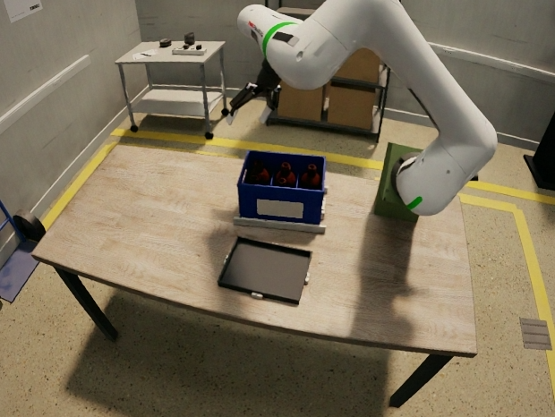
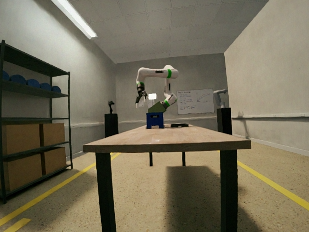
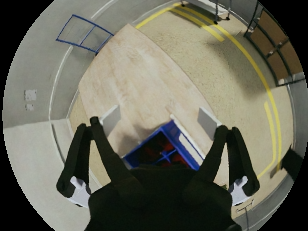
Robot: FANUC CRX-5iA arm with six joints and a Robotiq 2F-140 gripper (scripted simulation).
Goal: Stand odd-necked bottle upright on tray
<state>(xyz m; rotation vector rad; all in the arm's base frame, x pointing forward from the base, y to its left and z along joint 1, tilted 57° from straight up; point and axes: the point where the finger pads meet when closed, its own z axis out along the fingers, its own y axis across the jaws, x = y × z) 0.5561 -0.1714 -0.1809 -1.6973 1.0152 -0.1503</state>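
While the gripper [image 1: 251, 117] [image 2: 141, 101] [image 3: 159, 112] hung above the far long edge of the tabletop in the top view, its fingers stood fully apart with nothing between them, and the blue crate [image 1: 280, 201] [image 2: 154, 120] [image 3: 163, 130] held dark bottles [image 1: 310, 176] between that edge and the black tray [image 1: 264, 270] [image 2: 179, 125], which lay nearer the front edge. From the exterior, the gripper was higher than the crate, the tray just beside it. In the wrist view, the crate showed low between the open fingers, near one long edge of the tabletop [image 1: 148, 224] [image 2: 162, 139] [image 3: 135, 74].

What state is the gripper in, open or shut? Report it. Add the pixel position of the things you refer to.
Open: the gripper [image 1: 251, 117] [image 2: 141, 105] [image 3: 159, 112] has its fingertips spread wide, nothing between them.
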